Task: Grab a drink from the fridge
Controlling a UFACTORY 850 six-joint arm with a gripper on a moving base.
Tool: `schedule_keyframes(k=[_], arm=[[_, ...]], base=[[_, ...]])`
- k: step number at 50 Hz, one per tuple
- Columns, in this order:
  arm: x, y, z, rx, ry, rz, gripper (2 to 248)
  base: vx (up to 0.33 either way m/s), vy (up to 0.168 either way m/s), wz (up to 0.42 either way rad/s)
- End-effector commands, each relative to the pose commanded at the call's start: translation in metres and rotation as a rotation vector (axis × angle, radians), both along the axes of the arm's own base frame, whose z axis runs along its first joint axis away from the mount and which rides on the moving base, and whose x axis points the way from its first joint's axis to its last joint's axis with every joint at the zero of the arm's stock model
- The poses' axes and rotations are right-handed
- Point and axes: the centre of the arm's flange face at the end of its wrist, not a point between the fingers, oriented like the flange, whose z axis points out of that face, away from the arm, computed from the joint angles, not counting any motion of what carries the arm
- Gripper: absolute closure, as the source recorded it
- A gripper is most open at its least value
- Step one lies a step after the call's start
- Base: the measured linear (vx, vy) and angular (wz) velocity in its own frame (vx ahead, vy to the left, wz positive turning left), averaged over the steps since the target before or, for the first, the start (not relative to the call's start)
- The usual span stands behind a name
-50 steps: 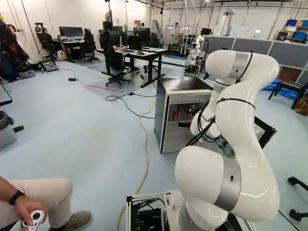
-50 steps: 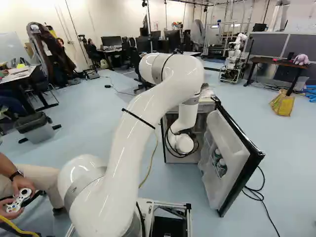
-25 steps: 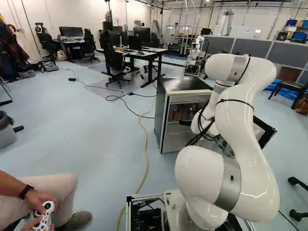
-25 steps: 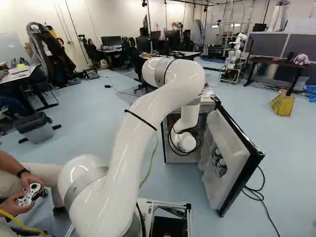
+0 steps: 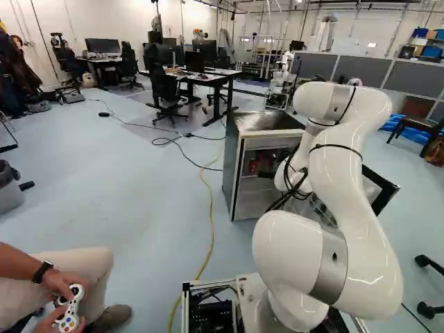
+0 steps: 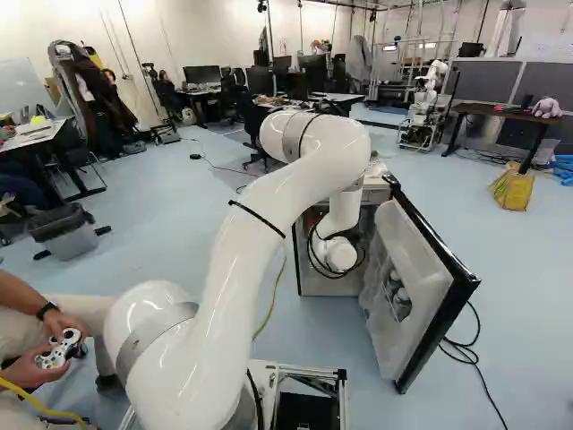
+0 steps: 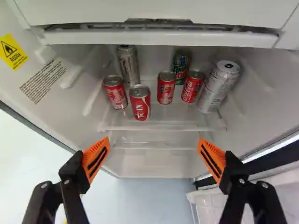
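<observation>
In the left base view my gripper (image 5: 267, 175) is a dark shape at the open fridge (image 5: 239, 180), partly hidden by my arm. In the wrist view the gripper (image 7: 154, 140) stands open, its orange pads wide apart with nothing between them. Ahead of it, several drinks stand on the fridge shelf (image 7: 163, 126). Frontmost is a red can (image 7: 140, 105), beside another red can (image 7: 115, 93). Two more red cans (image 7: 166, 88) (image 7: 190, 87) stand farther along. Behind are a tall silvery can (image 7: 129, 65) and a green can (image 7: 181, 65); a large pale can (image 7: 217, 88) stands at one end.
The opened fridge door (image 6: 416, 287) stands right of my arm in the right base view, bottles (image 6: 398, 296) in its rack. A white drawer front (image 7: 159, 37) spans above the cans. Another robot (image 6: 425, 107) stands far back. A yellow cable (image 5: 210, 222) crosses the floor.
My arm's upper bend has sunk a little and shifted left in the left base view; its wrist has moved slightly right in the right base view. The base has not moved.
</observation>
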Motion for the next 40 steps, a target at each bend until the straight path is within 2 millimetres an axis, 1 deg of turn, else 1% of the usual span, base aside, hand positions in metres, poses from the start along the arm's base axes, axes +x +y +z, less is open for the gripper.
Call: schedule_keyframes(k=[17, 40], arm=[[0.015, 0.0, -0.004, -0.01, -0.016, 0.015, 3], [0.022, -0.001, -0.034, -0.002, -0.004, 0.019, 3]], base=[[0.0, 0.0, 0.0], [0.0, 0.0, 0.0]])
